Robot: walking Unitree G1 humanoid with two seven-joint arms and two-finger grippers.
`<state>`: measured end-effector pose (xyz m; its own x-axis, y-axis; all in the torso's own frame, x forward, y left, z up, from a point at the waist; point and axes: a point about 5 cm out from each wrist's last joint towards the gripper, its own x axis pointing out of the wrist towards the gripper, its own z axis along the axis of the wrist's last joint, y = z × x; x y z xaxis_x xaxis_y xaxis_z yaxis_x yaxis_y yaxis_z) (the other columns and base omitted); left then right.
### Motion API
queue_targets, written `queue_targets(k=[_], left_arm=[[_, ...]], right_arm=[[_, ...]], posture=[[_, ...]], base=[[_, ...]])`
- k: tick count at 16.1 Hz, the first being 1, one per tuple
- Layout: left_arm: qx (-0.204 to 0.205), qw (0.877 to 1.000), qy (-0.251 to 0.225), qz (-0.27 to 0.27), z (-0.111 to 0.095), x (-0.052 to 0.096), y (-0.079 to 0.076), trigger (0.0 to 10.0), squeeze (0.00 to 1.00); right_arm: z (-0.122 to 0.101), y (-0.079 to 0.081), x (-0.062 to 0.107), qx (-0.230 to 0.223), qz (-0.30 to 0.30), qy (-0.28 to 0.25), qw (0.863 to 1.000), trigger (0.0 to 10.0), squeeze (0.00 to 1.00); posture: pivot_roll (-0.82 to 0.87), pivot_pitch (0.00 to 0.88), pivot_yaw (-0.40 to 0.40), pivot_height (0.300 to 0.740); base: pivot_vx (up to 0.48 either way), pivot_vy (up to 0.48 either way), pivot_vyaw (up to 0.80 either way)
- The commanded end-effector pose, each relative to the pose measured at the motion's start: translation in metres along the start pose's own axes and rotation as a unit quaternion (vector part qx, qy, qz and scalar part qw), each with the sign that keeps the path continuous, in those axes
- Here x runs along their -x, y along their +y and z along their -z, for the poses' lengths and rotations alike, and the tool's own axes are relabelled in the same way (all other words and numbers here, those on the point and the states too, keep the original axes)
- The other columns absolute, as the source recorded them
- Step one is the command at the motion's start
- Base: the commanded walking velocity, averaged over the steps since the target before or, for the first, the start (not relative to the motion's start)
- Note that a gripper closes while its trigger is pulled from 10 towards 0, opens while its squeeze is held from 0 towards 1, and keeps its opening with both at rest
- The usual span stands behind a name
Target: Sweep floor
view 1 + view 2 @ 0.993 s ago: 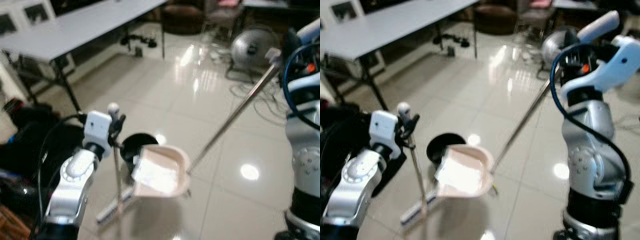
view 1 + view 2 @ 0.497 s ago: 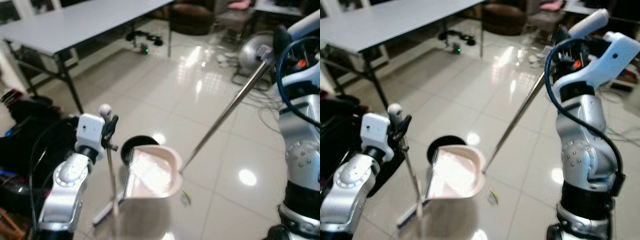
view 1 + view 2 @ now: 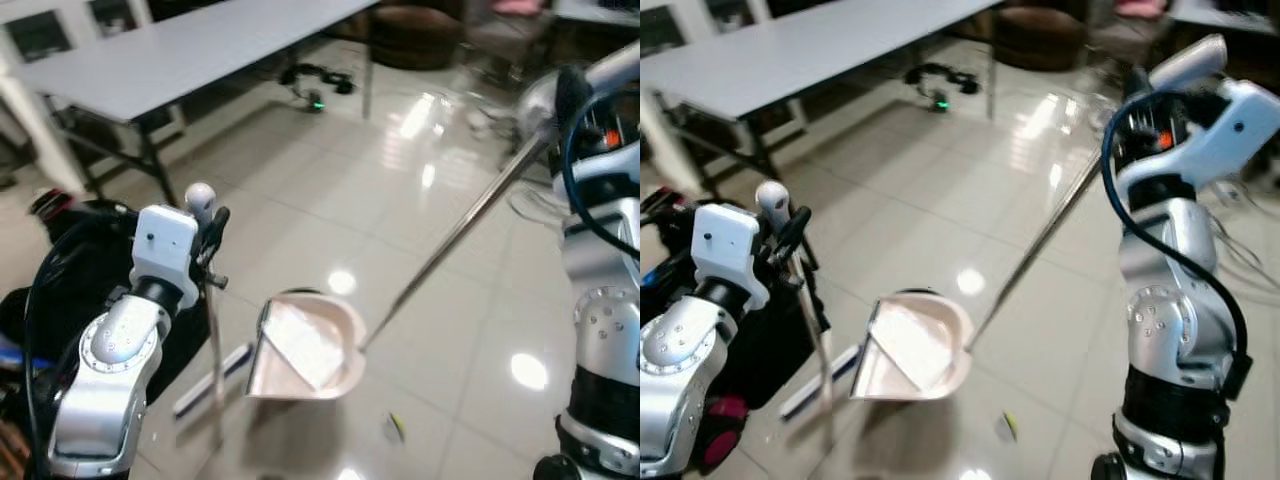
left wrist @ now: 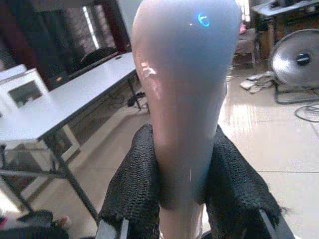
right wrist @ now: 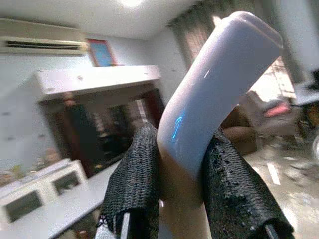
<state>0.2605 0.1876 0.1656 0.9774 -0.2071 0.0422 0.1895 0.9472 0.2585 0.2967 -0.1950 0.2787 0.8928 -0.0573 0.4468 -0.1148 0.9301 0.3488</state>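
A pale pink dustpan (image 3: 305, 350) is held above the glossy tiled floor in front of me. Its long metal pole (image 3: 455, 245) slants up to the right, where my right gripper (image 3: 1137, 88) is shut on the white grip (image 5: 209, 109) between black fingers (image 5: 137, 179). My left gripper (image 3: 210, 237) is shut on the thin broom handle (image 3: 213, 350), just below its rounded white knob (image 4: 184, 99). The broom head (image 3: 212, 366) lies on the floor left of the dustpan. A small yellow-green scrap (image 3: 395, 427) lies on the tiles, near the dustpan's right.
A long grey table (image 3: 180, 60) stands at the back left, with cables (image 3: 320, 80) on the floor beyond it. A black bag (image 3: 70, 270) sits at my left. A floor fan (image 3: 535, 100) and loose wires are at the back right.
The camera has shifted. The broom head has swung left. The yellow-green scrap now shows more clearly on the floor. The black round thing behind the dustpan is now mostly hidden.
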Motion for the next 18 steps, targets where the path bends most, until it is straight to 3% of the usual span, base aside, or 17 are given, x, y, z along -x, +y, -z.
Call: queue_targets(k=[1,7,8,10,15,18], left_arm=[[-0.016,1.0,0.014,-0.016,0.007,0.0,0.006,10.0,0.0],[-0.013,0.999,0.043,-0.018,0.023,0.006,0.007,10.0,0.0],[0.004,0.999,0.041,-0.018,0.025,0.005,0.007,10.0,0.0],[-0.008,0.998,0.058,-0.01,0.031,0.004,0.005,10.0,0.0],[-0.014,0.999,0.046,0.006,0.033,0.0,0.001,10.0,0.0],[-0.015,0.999,0.04,0.005,0.031,-0.002,0.0,10.0,0.0]], right_arm=[[-0.007,0.011,-0.003,-0.017,-0.022,-0.023,0.999,10.0,0.0],[-0.009,0.006,-0.004,-0.016,-0.013,-0.028,0.999,10.0,0.0],[-0.008,0.003,-0.003,-0.017,-0.008,-0.026,0.999,10.0,0.0],[-0.008,0.0,-0.002,-0.016,-0.004,-0.025,1.0,10.0,0.0],[-0.007,-0.002,0.0,-0.013,-0.001,-0.027,1.0,10.0,0.0],[-0.009,-0.001,-0.002,0.024,-0.007,-0.05,0.998,10.0,0.0]], posture=[[0.12,0.0,0.041,0.74],[0.09,0.0,0.035,0.74],[0.09,0.0,0.032,0.74],[0.08,0.0,0.033,0.74],[0.07,0.0,0.033,0.74],[0.08,0.0,0.028,0.74]], base=[[0.461,0.0,0.0],[0.459,0.0,0.49],[0.0,0.0,0.0],[0.0,0.0,0.0],[0.0,0.0,0.0],[0.0,0.0,0.0]])
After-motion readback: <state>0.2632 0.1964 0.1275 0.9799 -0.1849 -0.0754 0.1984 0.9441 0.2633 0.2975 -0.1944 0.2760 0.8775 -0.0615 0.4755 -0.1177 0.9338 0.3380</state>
